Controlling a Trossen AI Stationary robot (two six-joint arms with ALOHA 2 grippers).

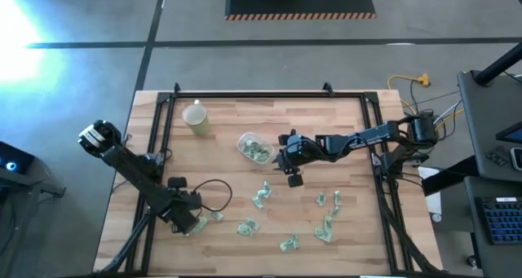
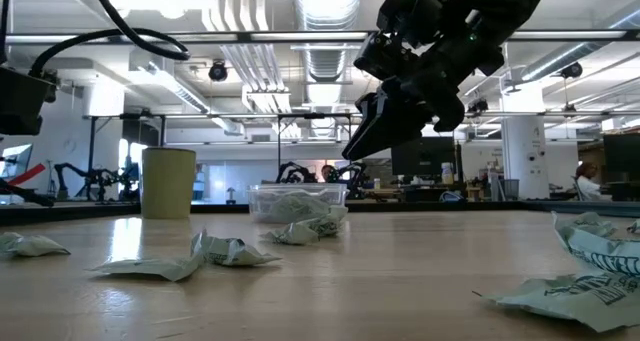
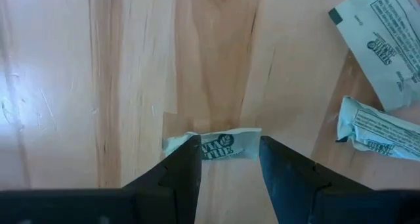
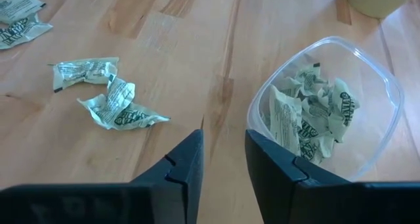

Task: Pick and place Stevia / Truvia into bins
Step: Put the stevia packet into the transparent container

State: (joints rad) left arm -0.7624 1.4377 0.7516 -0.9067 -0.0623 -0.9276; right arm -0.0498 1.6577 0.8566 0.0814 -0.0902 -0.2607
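Several crumpled green-and-white Stevia sachets (image 1: 259, 198) lie loose on the wooden table's near half. The clear tub (image 1: 254, 147) stands mid-table with several sachets (image 4: 308, 119) inside. My left gripper (image 3: 230, 145) is open at the near left, pointing straight down. One flat sachet (image 3: 223, 145) lies on the wood between its fingertips. My right gripper (image 4: 223, 142) hangs slanting down just right of the tub (image 4: 367, 86). It is open by a narrow gap with nothing in it. My left gripper comes from above, with its two fingertips (image 3: 187, 159) at the two ends of the flat sachet, along its length. The sachet's left end (image 3: 172, 142) runs under one fingertip. Whether the fingers touch it cannot be told.
A pale yellow cup (image 1: 196, 117) stands at the far left, beyond the tub. Two more sachets (image 3: 380, 129) lie close to my left gripper. A black rail frame (image 1: 269, 96) borders the table's far edge and sides. Bare wood lies between the tub and the near sachets.
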